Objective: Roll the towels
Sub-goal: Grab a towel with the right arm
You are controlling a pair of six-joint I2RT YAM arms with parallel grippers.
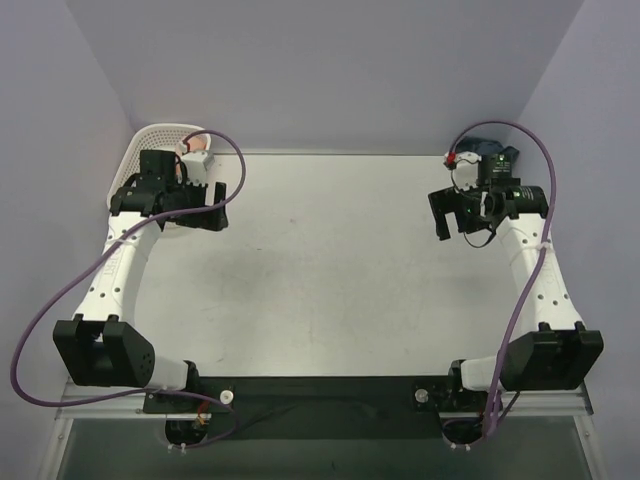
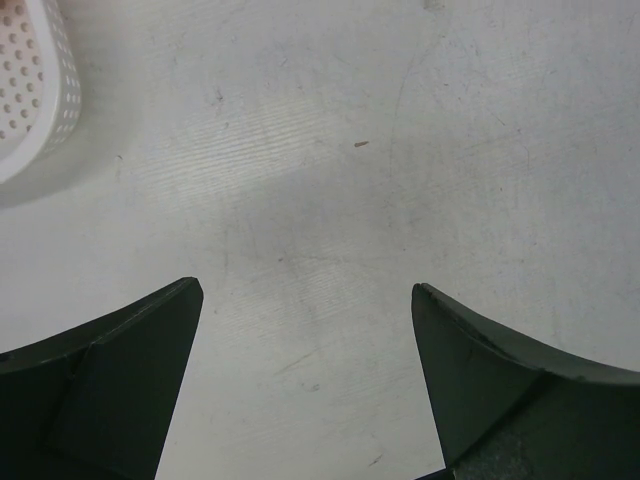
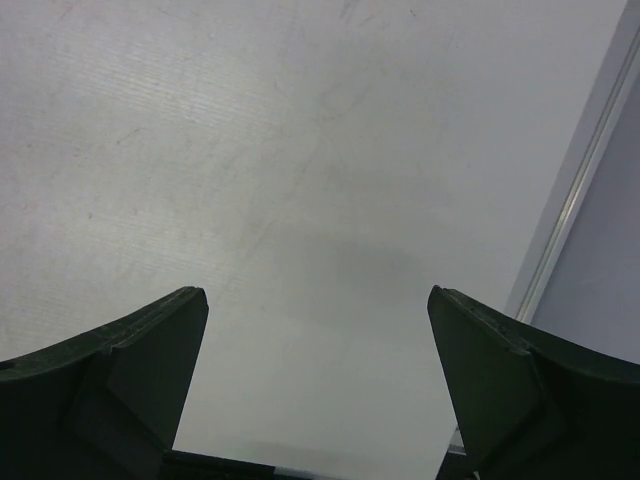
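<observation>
Navy cloth is all I can make out of one towel. The navy towel (image 1: 487, 141) sits bunched in the far corner behind the right jaws, mostly hidden by the wrist and out of that wrist camera's sight. Something pale orange, which I take for the orange towel (image 1: 197, 149), shows at the basket (image 1: 158, 133) close beside the left jaws. I cannot tell whether it lies inside the basket or against its rim. The left jaws and the right jaws both stand wide with nothing between them, only bare surface (image 1: 330, 260) beneath.

I expect both towels to be light, soft and floppy, sagging from any pinch and bunching if pushed. I would take each by a corner or along a short hem and drag it out flat. Then I would pin one end and roll from there.

A broad open stretch for spreading lies between the two pairs of jaws. The basket wall sits ahead and to the left of the left jaws. The edge rail (image 3: 575, 190) and the wall (image 3: 615, 270) run close on the right of the right jaws, so I would swing inward.
</observation>
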